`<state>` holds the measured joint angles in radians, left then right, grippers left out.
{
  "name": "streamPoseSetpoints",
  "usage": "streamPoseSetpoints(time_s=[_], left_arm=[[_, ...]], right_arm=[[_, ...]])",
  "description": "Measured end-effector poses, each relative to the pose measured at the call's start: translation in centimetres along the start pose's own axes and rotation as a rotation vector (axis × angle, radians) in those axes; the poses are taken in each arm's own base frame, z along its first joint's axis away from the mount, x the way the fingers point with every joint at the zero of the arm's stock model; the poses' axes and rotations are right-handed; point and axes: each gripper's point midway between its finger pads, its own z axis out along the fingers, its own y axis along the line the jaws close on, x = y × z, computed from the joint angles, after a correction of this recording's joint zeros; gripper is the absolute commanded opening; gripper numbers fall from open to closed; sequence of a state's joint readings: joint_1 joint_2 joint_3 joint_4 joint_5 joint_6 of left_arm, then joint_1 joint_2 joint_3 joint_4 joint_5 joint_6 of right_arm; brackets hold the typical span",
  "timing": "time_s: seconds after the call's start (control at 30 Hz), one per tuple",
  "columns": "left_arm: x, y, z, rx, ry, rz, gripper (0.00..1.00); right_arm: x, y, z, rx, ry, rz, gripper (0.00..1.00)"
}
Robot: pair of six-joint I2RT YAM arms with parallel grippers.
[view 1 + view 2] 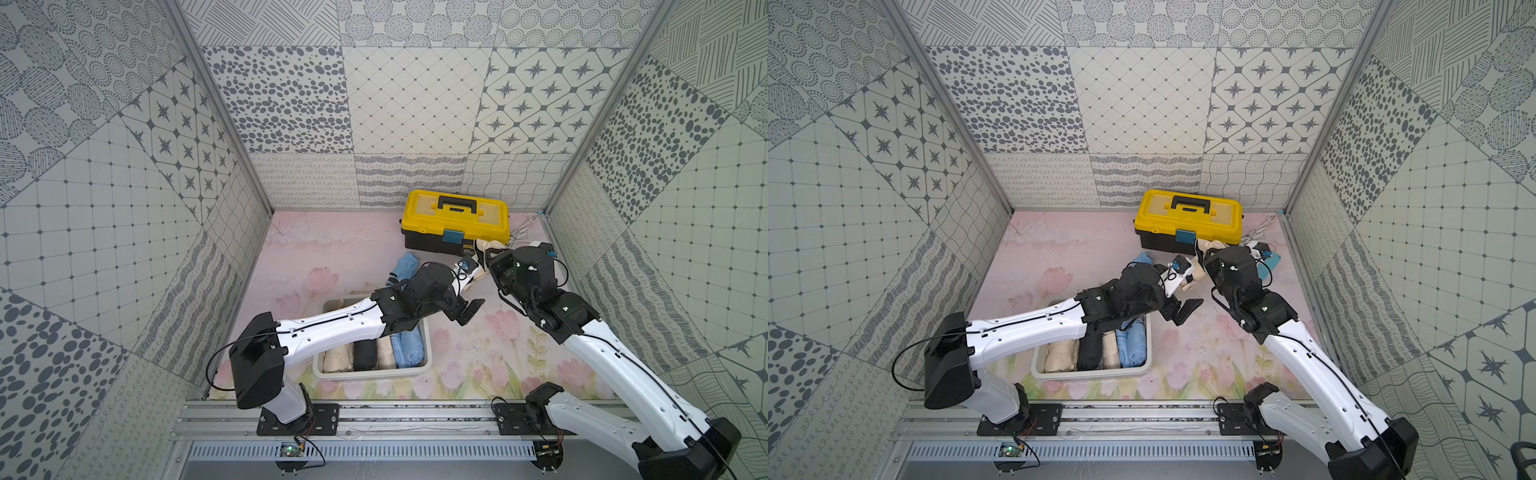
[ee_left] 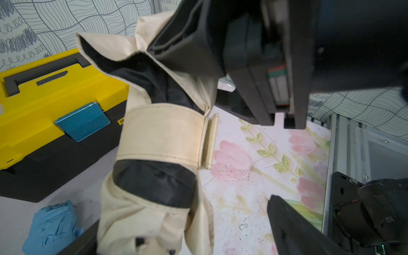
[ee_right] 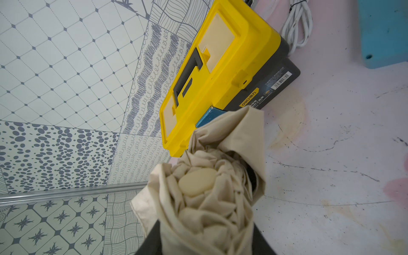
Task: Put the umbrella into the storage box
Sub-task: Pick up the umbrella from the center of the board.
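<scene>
1. The cream umbrella (image 2: 159, 136) is held clear of the table, just in front of the yellow toolbox (image 1: 455, 216), near its blue latch. It is not yet in the storage box (image 1: 374, 372).
2. The right gripper (image 3: 205, 238) is clamped on the cap end, the end nearest the toolbox.
3. The left gripper (image 2: 183, 231) is spread wide, one finger on either side of the handle end. Contact cannot be confirmed.
4. The long axis runs from the toolbox front toward the storage box.
5. The storage box lies well apart from the toolbox, on the robot's side, partly under the left forearm. At least five folded umbrellas are packed inside.
6. The left arm is judged nearer the box, and a handover to it is judged the step in hand.
</scene>
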<state>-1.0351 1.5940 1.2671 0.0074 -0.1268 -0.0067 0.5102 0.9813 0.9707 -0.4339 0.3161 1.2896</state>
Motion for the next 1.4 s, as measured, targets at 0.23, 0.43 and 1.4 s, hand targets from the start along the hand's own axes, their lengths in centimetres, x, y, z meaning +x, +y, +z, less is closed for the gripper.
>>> streamPoseSetpoints(time_s=[0.23,0.43,1.4], left_arm=[[-0.5,-0.2,-1.4,0.015,-0.029,0.024,0.99],[-0.4,-0.5,-4.5,0.050,-0.085,0.024,0.99],[-1.2,2.6,0.6,0.064,-0.204,-0.104,0.54]], right_arm=[[0.3,0.5,0.0,-0.020,0.014,0.026,0.25],[0.8,0.5,0.0,-0.024,0.047,0.033,0.24],[1.4,0.6,0.1,-0.028,0.093,0.103,0.22]])
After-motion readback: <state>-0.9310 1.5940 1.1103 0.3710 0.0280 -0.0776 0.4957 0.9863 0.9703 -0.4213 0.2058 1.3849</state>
